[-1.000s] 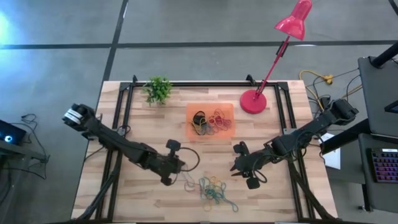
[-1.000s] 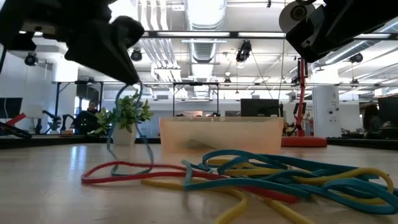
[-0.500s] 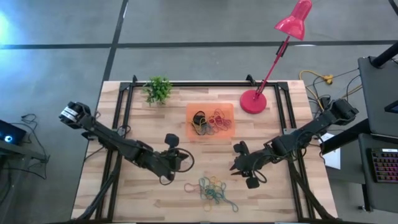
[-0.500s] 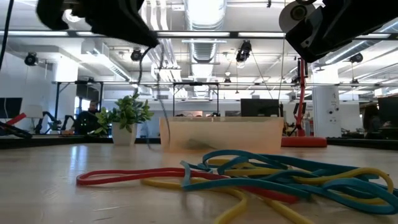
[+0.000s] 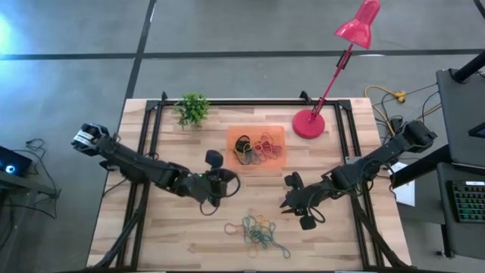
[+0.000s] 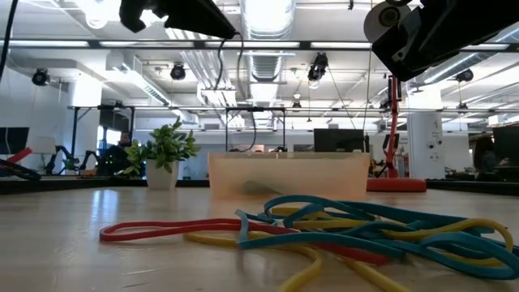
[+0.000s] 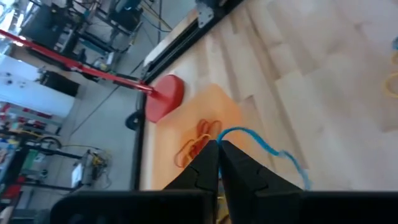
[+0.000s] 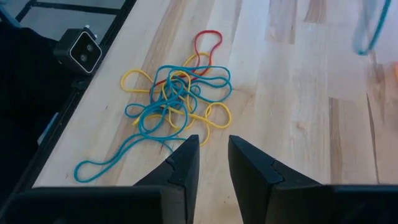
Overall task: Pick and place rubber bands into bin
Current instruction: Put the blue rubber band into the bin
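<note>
My left gripper (image 5: 220, 186) hangs above the table between the loose pile and the bin, shut on a blue rubber band (image 7: 249, 134). The band dangles as a thin loop (image 6: 222, 65) in the low view. The bin (image 5: 258, 148), a shallow orange tray, holds several bands, dark, yellow and red. A tangle of blue, yellow, green and red rubber bands (image 5: 261, 231) lies flat on the wood near the front edge. My right gripper (image 8: 208, 152) is open, to the right of that pile and above the table, touching nothing. My left gripper pinches the blue rubber band at the top of its loop (image 7: 231, 132) between its two shut fingertips (image 7: 208, 152). The band hangs slack below the fingers, lifted clear of the table.
A red lamp base (image 5: 308, 123) stands just right of the bin, its stem leaning over the far edge. A small green plant (image 5: 192, 109) sits at the far left. Black frame rails run along the table's left, right and far sides. Bare wood lies between pile and bin.
My left gripper has risen and moved toward the far edge and the bin, still shut. The blue band, whose lower end lay on the table beside the red band, has been lifted clear and now hangs free. The pile has stayed in place.
</note>
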{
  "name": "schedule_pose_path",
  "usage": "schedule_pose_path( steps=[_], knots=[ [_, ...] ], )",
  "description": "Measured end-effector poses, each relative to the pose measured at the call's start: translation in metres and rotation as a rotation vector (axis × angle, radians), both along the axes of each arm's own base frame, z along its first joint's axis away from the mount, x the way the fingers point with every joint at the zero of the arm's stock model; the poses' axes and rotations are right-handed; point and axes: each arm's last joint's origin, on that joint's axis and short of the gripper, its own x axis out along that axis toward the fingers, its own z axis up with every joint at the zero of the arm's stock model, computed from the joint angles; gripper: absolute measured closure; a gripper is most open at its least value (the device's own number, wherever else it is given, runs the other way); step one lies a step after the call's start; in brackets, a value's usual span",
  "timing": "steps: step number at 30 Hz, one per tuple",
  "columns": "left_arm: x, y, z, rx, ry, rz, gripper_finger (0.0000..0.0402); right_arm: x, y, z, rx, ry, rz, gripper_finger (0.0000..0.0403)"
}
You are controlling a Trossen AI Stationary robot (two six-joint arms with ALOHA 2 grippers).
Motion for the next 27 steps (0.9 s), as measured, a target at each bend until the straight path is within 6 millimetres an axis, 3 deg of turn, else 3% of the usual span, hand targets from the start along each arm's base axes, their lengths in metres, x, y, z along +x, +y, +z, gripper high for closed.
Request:
schedule_pose_path(
  steps=[14,27],
  knots=[
    [0.014,0.04,0.017,0.109,0.008,0.078,0.0401,0.0,0.0,0.0,-0.003,0.0,0.003,0.0334],
    [0.025,0.11,0.003,0.008,0.064,0.134,0.0401,0.0,0.0,0.0,-0.002,-0.003,0.002,0.0332]
  ],
)
